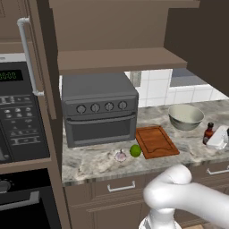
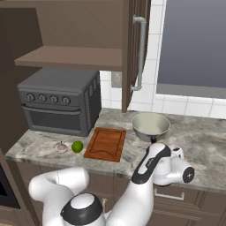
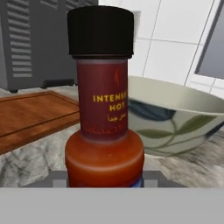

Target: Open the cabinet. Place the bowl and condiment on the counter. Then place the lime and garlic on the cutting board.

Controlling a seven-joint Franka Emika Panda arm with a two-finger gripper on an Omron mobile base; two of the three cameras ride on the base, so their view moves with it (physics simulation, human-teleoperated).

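- Pincer [image 1: 222,137] low over the counter [image 1: 98,162], clamped about the base of the condiment [image 1: 209,132]; fingertips hidden behind the bottle in the hand view.
- Condiment [image 3: 103,100] upright, black cap on top, right in front of the hand camera, standing on or just above the stone; contact with the stone not discernible.
- Bowl [image 3: 175,118] just beyond the pincer, on the counter, near the bottle but apart from it.
- Cutting board [image 1: 155,141] farther off to the pincer's left, flat on the counter, bare.
- Lime [image 1: 135,150] past the board's far edge, just beside it, on the stone.
- Garlic [image 1: 120,156] next to the lime, farther still from the pincer.
- Toaster oven [image 1: 99,108] behind those two, against the wall.
- Cabinet [image 2: 79,57] above and to the pincer's left, both doors swung open, shelf bare.
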